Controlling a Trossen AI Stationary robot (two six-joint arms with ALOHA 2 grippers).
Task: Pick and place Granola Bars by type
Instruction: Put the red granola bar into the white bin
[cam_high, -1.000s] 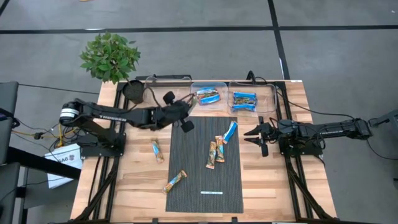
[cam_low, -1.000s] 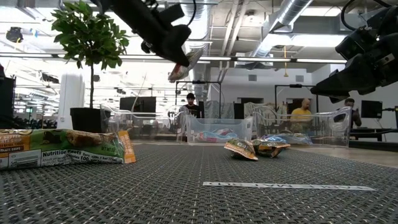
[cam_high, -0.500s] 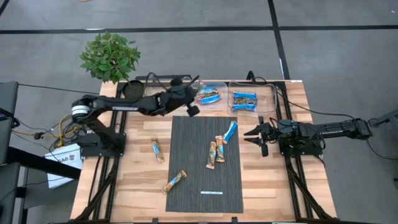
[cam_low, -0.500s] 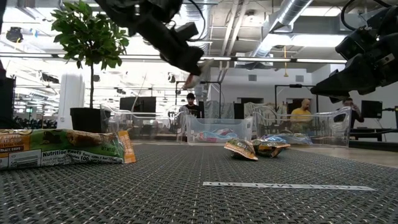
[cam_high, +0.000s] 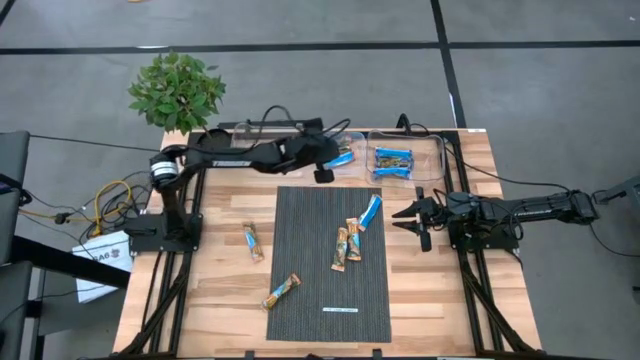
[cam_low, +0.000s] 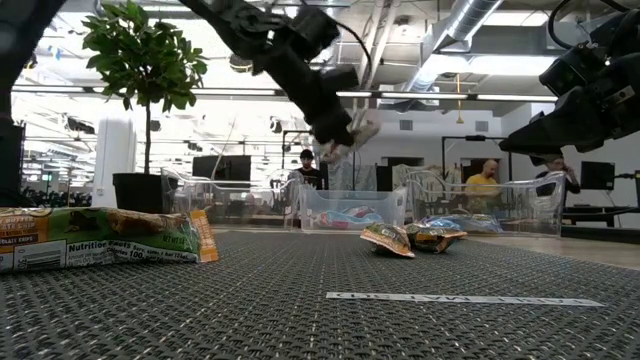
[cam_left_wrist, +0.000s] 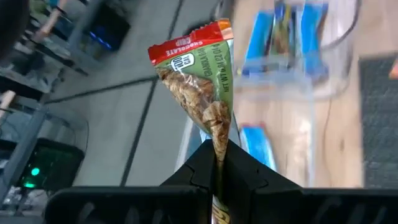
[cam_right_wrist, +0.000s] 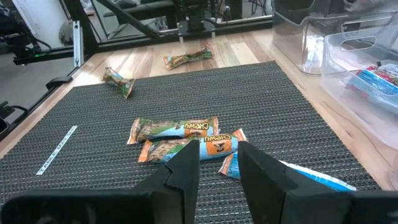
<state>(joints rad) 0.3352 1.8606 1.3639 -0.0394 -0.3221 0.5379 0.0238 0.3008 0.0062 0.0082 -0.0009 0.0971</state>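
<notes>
My left gripper (cam_high: 334, 156) reaches over the middle clear bin (cam_high: 352, 134) at the table's far edge, shut on a green, red-ended granola bar (cam_left_wrist: 196, 87); in the low view it hangs high above the mat (cam_low: 345, 135). The middle bin and the right bin (cam_high: 392, 160) hold blue bars. On the black mat (cam_high: 300, 260) lie a blue bar (cam_high: 370, 212), two tan bars (cam_high: 347, 245) and another (cam_high: 282, 291); one bar (cam_high: 252, 242) lies on the wood. My right gripper (cam_high: 413, 222) waits open at the mat's right edge. My left gripper pinches one end of the bar's wrapper (cam_left_wrist: 218, 142) between its two fingers. The bar sticks out forward past the fingertips, its red end (cam_left_wrist: 186, 43) farthest out. It is lifted clear above the bins and the table.
A third clear bin (cam_high: 265, 128) and a potted plant (cam_high: 178, 90) stand at the far left. A thin white strip (cam_high: 340, 310) lies on the mat's near part. People sit in the room beyond the table.
My left gripper has swung toward the table's far edge and to the right, from over the mat's far left corner to over the middle bin. Its wrist has rolled, and the bar stays held clear of the table.
</notes>
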